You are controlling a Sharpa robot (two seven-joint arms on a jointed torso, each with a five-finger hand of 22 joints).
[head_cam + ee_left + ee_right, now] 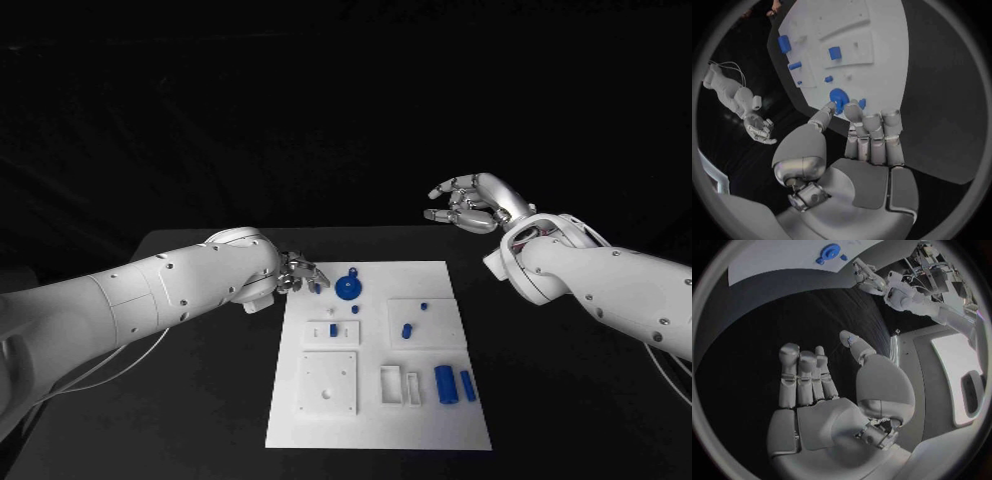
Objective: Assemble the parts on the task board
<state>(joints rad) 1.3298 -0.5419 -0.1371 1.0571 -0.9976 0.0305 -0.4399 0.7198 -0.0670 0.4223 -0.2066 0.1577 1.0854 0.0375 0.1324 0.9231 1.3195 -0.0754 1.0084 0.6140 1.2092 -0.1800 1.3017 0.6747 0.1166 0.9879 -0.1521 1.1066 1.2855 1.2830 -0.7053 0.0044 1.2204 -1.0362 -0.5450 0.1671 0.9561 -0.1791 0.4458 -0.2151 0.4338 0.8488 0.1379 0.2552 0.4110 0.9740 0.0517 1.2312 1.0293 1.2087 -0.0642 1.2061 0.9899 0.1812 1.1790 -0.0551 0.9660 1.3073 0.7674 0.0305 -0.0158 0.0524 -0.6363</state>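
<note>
Left hand at board's far edge, right hand raised off the board.
Head view: left hand (pixel 299 273) beside the round blue part (pixel 349 288) on the task board (pixel 378 420), on the black tabletop (pixel 562 400); right hand (pixel 469 203) up beyond it. Left wrist view: fingertips (pixel 827 107) near that part, holding nothing. Right wrist view: fingers spread, empty.

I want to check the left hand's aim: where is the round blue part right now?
In the head view, the round blue part sits near the task board's far left corner, just beside the left hand's fingertips.

place: robotics lab | evidence: black table (pixel 202 400), dark backdrop, white task board (pixel 378 400) with fixtures
</note>
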